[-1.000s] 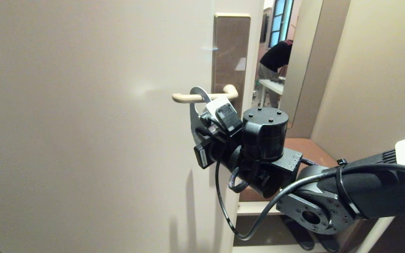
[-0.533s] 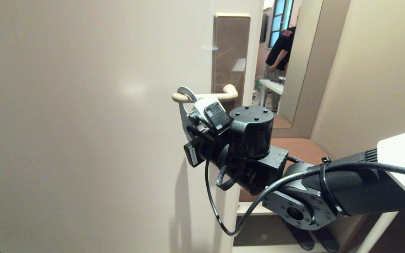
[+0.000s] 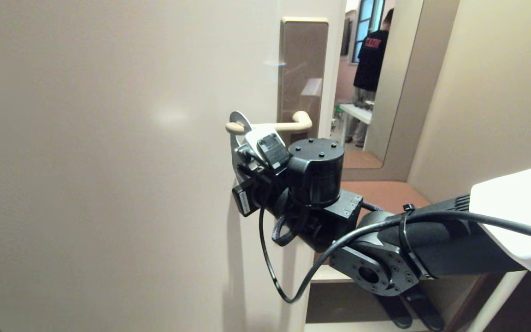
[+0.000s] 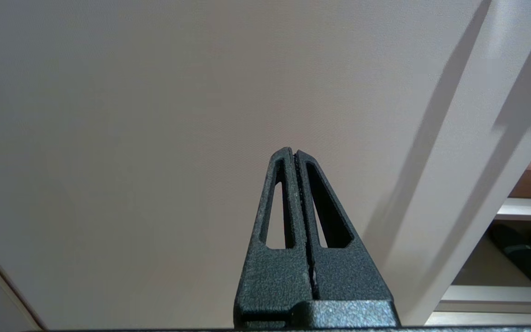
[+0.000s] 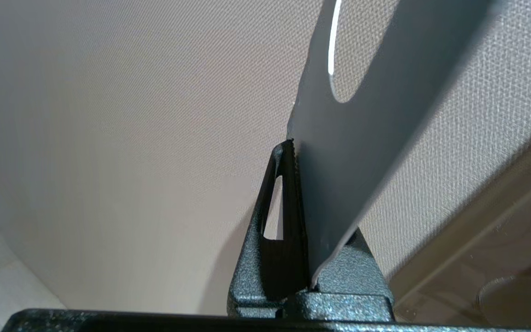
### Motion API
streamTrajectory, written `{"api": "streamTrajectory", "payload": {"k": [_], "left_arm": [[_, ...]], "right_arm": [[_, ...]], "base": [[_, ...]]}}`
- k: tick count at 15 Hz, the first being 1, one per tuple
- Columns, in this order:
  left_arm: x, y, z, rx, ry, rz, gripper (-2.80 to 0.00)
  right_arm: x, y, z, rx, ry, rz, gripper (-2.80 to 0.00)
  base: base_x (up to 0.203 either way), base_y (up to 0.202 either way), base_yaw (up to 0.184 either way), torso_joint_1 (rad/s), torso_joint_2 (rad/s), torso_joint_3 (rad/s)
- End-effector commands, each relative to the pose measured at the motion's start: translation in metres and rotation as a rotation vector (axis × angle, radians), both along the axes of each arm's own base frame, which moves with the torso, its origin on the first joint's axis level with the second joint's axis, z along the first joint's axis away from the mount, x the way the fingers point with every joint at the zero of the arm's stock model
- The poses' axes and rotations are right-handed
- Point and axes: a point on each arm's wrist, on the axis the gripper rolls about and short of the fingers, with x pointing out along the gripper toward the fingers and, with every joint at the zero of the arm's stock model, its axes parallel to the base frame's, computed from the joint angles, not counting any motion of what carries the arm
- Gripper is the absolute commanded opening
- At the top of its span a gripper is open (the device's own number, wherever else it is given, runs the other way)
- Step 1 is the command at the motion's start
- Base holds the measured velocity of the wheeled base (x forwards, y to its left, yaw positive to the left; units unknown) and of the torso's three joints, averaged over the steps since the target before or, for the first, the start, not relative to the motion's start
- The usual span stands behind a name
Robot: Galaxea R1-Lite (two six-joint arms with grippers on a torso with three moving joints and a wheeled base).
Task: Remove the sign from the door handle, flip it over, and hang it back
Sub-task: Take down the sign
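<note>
Sign (image 5: 357,152) slid toward handle (image 3: 270,126) tip | right jaws (image 5: 298,152) clamp sign | no legible text

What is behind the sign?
The sign is pinched in the right gripper at the handle tip. Behind it is the plain door. The arm covers the sign's lower part.
</note>
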Motion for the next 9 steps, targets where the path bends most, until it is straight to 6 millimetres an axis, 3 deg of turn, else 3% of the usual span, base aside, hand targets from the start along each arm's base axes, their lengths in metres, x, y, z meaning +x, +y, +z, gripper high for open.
{"api": "streamTrajectory", "payload": {"k": [1, 9], "left_arm": [[0.0000, 0.0000, -0.0001, -0.001, 0.000, 0.002, -2.80], [0.0000, 0.0000, 0.0001, -0.001, -0.001, 0.002, -2.80]], "right_arm": [[0.0026, 0.0040, 0.0005, 0.008, -0.009, 0.001, -2.80], [-0.0059, 0.0133, 0.0003, 0.010, -0.010, 0.031, -2.80]], "base": [[0.000, 0.000, 0.000, 0.000, 0.00, 0.000], [0.000, 0.000, 0.000, 0.000, 0.00, 0.000]]}}
